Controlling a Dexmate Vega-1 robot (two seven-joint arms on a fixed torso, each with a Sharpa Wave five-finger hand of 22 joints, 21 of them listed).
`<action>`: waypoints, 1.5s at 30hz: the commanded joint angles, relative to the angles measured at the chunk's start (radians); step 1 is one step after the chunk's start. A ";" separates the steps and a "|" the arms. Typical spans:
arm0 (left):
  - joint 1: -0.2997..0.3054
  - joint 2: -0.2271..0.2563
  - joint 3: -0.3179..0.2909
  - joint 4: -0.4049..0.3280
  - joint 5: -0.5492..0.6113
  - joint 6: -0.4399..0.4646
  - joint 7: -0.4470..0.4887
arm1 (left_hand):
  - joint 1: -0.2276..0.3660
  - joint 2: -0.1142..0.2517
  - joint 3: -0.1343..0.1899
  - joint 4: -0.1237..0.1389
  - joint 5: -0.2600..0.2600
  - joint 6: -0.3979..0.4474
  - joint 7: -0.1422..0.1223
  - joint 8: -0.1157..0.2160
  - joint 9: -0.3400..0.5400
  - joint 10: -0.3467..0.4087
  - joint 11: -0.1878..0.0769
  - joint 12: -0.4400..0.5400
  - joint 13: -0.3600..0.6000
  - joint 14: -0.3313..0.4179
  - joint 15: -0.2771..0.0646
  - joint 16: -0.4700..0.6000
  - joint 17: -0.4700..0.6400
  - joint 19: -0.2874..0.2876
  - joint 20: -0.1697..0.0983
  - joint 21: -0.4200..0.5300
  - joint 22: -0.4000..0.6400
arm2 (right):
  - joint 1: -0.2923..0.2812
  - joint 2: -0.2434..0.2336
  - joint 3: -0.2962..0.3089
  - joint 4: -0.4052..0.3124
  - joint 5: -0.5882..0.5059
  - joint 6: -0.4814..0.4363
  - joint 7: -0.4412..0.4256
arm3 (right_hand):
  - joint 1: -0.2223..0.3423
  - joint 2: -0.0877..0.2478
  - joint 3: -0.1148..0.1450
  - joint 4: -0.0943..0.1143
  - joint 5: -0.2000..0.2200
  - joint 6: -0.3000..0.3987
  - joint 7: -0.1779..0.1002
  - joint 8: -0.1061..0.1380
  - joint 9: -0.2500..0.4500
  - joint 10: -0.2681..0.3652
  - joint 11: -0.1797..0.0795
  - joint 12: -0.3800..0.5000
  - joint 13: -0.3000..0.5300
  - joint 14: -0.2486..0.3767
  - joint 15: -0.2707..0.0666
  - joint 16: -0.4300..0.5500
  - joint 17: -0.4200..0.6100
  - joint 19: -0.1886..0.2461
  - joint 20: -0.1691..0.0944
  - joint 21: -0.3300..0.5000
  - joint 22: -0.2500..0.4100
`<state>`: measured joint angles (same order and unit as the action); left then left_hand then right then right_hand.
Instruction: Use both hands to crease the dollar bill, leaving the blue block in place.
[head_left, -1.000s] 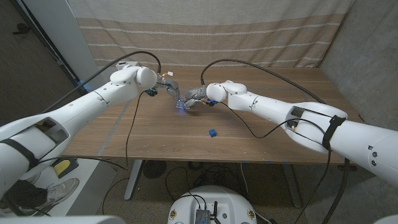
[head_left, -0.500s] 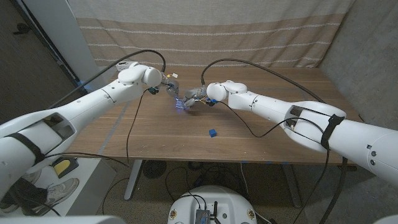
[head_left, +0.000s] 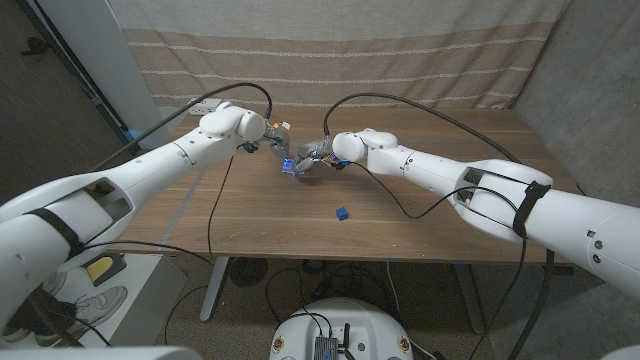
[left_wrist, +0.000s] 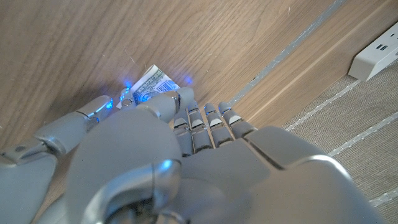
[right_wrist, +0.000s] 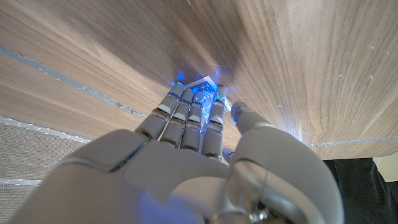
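The dollar bill (left_wrist: 150, 85) lies folded small on the wooden table, only a corner of it showing past my fingers. My left hand (head_left: 277, 138) is curled over it, the bill sitting between thumb and fingertips (left_wrist: 169, 101). My right hand (head_left: 312, 152) meets it from the other side, its fingertips (right_wrist: 194, 102) bunched down on the bill (right_wrist: 206, 82) under a blue glow. In the head view the two hands touch over the bill (head_left: 291, 166) at the table's middle back. The small blue block (head_left: 342, 213) sits alone nearer the front edge, apart from both hands.
A white power strip (left_wrist: 377, 48) lies at the table's far left edge, also seen in the head view as a power strip (head_left: 204, 103). Black cables (head_left: 214, 200) loop from both arms across the tabletop. A striped curtain hangs behind.
My left hand has slid to the right and closed in on the right hand over the bill. The right hand and the blue block have stayed put.
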<state>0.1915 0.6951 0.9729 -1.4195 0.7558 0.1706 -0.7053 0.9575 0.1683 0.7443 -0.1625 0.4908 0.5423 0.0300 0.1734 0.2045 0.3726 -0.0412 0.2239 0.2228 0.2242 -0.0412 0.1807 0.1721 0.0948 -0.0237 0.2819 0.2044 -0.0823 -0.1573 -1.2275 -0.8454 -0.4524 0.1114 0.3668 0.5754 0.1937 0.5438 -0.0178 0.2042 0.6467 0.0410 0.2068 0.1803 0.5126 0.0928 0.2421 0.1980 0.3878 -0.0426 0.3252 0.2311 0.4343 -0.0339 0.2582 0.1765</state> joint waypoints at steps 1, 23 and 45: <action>-0.026 -0.038 0.028 0.070 0.014 -0.025 0.009 | -0.018 -0.005 -0.021 0.003 -0.003 -0.014 0.001 0.004 0.003 -0.012 0.002 -0.002 0.002 -0.009 -0.031 0.000 0.001 -0.003 -0.003 0.007 0.001 | 0.016 0.025 -0.008 0.065 0.010 0.026 -0.011 | 0.005 -0.004 -0.003 -0.004 -0.004 0.002 0.001 -0.002 0.004 0.007 0.001 -0.006 0.001 0.002 0.002 0.000 0.004 0.009 0.004 -0.001 0.000; -0.047 -0.058 0.081 0.098 0.061 0.020 -0.033 | -0.068 0.006 -0.079 0.024 -0.007 -0.011 0.027 0.016 0.002 0.003 0.023 0.005 0.001 0.032 0.010 0.015 0.000 0.019 0.026 0.020 0.000 | 0.014 0.017 -0.016 0.055 0.015 0.016 -0.007 | 0.008 -0.001 -0.002 -0.008 -0.004 0.006 0.001 -0.007 0.005 0.012 0.000 -0.009 0.002 0.007 0.002 0.001 0.004 0.012 0.002 -0.005 0.000; -0.033 -0.039 0.068 0.071 0.037 0.027 -0.040 | -0.113 -0.004 -0.094 0.035 -0.001 -0.017 0.027 0.015 0.001 0.007 0.025 0.004 -0.001 0.055 0.018 0.009 -0.002 0.034 0.021 0.028 -0.001 | 0.009 0.005 -0.013 0.022 0.006 -0.002 -0.004 | 0.008 -0.001 -0.002 -0.008 -0.004 0.007 0.000 -0.010 0.005 0.011 0.000 -0.013 0.002 0.006 0.001 -0.001 0.005 0.014 0.000 -0.009 0.000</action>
<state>0.1485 0.6417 1.0491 -1.3238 0.8001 0.1905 -0.7443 0.8534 0.1622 0.6533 -0.1281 0.4825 0.5290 0.0554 0.1852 0.2029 0.3766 -0.0162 0.2239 0.2182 0.2747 -0.0236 0.1925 0.1674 0.1184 0.0000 0.3039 0.2031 -0.0715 -0.1493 -1.2423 -0.8156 -0.4431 0.1154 0.3607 0.5754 0.1937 0.5396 -0.0220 0.2042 0.6465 0.0409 0.1995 0.1842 0.5111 0.0914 0.2267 0.1972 0.3873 -0.0426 0.3220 0.2354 0.4433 -0.0322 0.2502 0.1742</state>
